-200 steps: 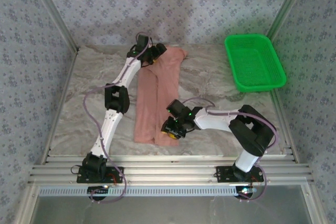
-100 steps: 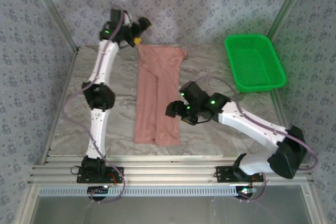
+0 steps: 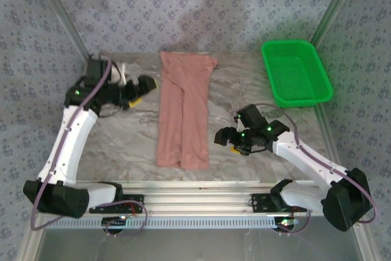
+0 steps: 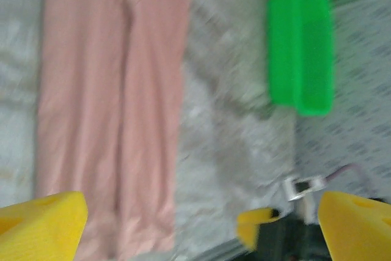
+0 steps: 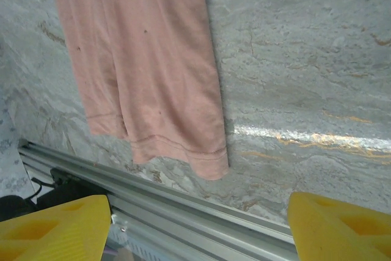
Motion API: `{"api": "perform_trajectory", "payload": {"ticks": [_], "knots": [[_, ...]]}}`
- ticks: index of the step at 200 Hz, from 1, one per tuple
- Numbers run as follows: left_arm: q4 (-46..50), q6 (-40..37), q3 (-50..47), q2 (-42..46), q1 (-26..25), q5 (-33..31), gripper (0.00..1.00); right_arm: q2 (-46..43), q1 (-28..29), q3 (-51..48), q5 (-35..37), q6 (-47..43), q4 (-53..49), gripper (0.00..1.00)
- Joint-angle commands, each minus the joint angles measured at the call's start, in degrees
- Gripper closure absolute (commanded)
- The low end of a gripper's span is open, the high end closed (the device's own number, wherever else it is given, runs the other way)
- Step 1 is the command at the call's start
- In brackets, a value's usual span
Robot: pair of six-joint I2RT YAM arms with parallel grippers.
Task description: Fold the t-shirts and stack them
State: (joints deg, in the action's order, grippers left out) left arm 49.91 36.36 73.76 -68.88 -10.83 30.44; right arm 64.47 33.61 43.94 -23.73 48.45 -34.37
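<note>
Green plastic basket (image 3: 297, 71) at far right corner, grey marble tabletop (image 3: 238, 87)

Pink, green and grey
Salmon-pink cloth trousers (image 3: 182, 114) at centre; bright green plastic basket (image 3: 297, 73) upper right; grey veined tabletop (image 3: 244, 90).

**Top external:** fixed, high behind the arm bases, facing down and forward. It covers the whole grey marbled desk (image 3: 244, 90).

**Left wrist:** raised over the desk's left part, looking down and rightward; blurred. Yellow jaws sit at the lower corners. It takes in the long salmon-pink cloth trousers (image 4: 110, 108) and the green plastic mesh basket (image 4: 300, 47).

**Right wrist:** low and close, facing the desk's near edge, yellow jaws at the lower corners. It shares the trousers' hem end with both other views.
</note>
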Motion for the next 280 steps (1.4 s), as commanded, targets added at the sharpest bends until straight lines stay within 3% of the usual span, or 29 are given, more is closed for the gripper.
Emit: {"api": "perform_trajectory", "payload": {"ticks": [1,48,88,198,280], "knots": [[-0.8,-0.9,-12.1,7.0,-0.5,0.7,0.07,0.2,-0.4,-3.8,-4.3,-2.3,6.6,0.22],[-8.9,3.5,-35.2,17.8,-1.4,3.4,0.17,3.4,0.1,-10.8,-6.8,0.4,16.9,0.25],[-13.0,3.6,-43.7,17.6,-1.9,4.3,0.23,8.2,3.6,-11.0,-6.1,2.1,21.1,0.26],[-24.7,2.6,-46.6,1.5,-7.3,0.2,0.30,22.4,13.1,-3.7,-4.0,2.8,23.8,0.29],[-33.1,5.2,-45.4,-6.6,-12.3,1.4,0.33,28.7,15.3,3.2,-3.9,1.1,20.4,0.35]]}}
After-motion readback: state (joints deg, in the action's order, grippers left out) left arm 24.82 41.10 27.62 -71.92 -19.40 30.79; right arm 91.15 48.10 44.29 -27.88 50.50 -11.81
